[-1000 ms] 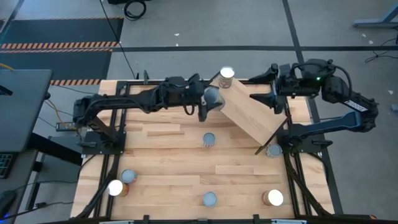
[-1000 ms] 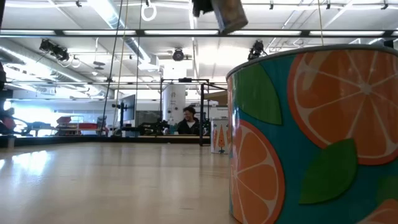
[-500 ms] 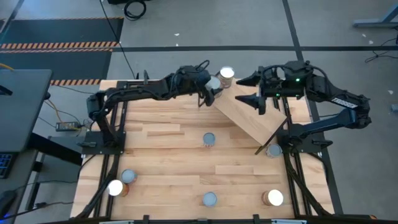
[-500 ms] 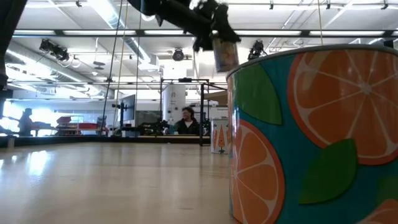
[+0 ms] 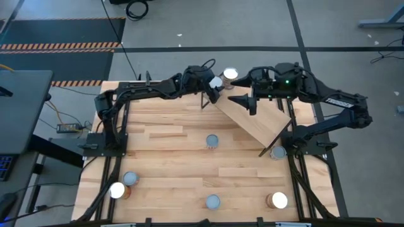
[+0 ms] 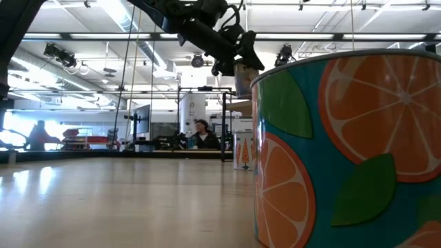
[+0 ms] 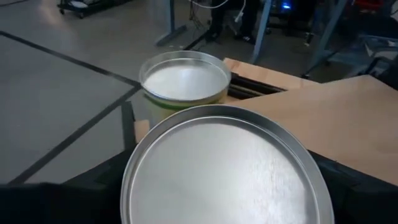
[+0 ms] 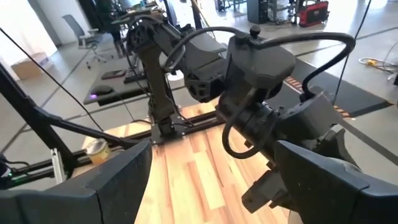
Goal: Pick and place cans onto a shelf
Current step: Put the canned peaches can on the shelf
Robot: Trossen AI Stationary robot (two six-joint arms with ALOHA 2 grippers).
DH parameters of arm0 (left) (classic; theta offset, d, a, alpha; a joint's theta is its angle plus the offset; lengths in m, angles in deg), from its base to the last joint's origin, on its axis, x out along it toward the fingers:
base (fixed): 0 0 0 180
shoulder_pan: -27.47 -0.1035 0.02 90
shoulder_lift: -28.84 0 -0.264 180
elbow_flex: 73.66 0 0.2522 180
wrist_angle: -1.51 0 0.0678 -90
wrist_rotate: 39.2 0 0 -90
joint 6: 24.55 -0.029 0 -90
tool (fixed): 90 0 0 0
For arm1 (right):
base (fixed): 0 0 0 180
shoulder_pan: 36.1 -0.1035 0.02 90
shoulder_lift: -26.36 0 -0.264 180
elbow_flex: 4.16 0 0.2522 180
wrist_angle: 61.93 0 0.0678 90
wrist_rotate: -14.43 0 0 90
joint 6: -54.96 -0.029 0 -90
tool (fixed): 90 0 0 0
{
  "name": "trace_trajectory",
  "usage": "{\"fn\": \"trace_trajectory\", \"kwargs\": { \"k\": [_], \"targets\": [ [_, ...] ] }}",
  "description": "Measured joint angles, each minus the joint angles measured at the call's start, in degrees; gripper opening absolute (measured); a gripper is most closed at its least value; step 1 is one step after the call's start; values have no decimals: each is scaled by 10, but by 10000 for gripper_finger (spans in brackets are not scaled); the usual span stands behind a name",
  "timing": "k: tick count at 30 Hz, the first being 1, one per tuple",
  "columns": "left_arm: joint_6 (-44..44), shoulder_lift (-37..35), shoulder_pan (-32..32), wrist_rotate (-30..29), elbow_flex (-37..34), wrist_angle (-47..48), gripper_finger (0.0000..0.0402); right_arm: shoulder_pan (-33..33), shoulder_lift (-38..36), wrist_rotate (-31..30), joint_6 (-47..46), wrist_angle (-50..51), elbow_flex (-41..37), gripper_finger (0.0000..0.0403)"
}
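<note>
- Waiting at the table's front left: two small round cans, one bluish-grey-topped (image 5: 130,179) and one bright white-topped (image 5: 117,190), touching or nearly so, well apart from the shelf.
- Waiting down the middle of the butcher-block wooden tabletop (image 5: 164,148): a grey-topped tin (image 5: 213,141) near the centre and another grey-topped tin (image 5: 213,202) at the front edge.
- In hand: left gripper (image 5: 213,88) clamped around a silver-topped can with a tan label (image 7: 217,168), raised at the far corner of the shelf; not yet set down.
- Just beside the carried one: a shiny-topped can with a pale label (image 5: 230,75) standing at the far edge; on the board's corner or just behind it, cannot tell, so counted as placed only as a guess.
- Target: rectangular light-wood plank shelf (image 5: 255,116) on a thin black wire frame, angled across the table's far right, its board otherwise bare.
- Right gripper (image 5: 245,104) hovering over the shelf, fingers spread, nothing between them.
- Waiting on the right: a grey-topped can (image 5: 276,152) by the shelf's near corner and a white-topped can (image 5: 278,200) at the front right.
- Judged early in the job: at most one can up, one arriving, six left on the table.
</note>
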Motion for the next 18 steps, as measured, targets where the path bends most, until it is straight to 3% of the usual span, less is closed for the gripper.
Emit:
{"fn": "trace_trajectory", "kwargs": {
  "k": [10,18],
  "targets": [
    [4,0,18,-4,-2,-18,315,14,3,0,-7,-6,0,366],
    [-14,0,25,-49,-2,-17,313,16,3,0,-12,-5,0,368]
  ]
}}
